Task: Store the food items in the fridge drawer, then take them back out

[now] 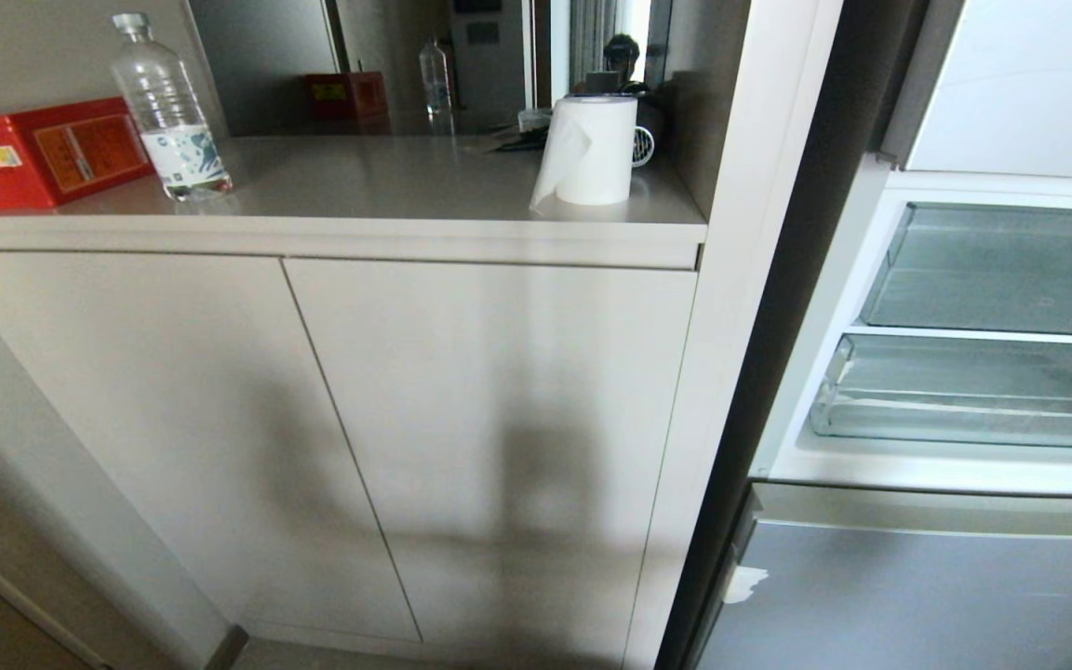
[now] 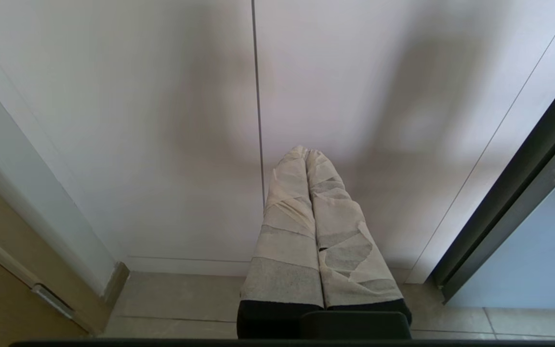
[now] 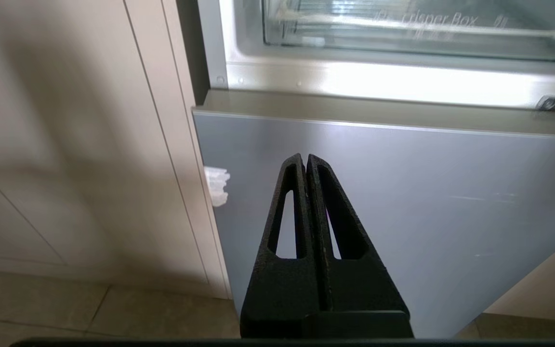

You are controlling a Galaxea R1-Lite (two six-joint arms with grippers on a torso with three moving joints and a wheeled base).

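Black right gripper (image 3: 306, 159) and taped left gripper (image 2: 306, 152) closed, empty.

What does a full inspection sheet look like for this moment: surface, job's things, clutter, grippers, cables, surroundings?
Surface: beige countertop above two closed cabinet doors.
Job's things: shallow clear plastic fridge drawer under a taller clear bin; no food items seen.
Clutter: red box, clear water bottle, white paper roll.
Grippers: tape-wrapped left gripper shut, facing the cabinet doors; black right gripper shut, before the grey-blue fridge panel.
Cables: nothing seen.
Surroundings: tiled floor; a person reflected behind the counter.
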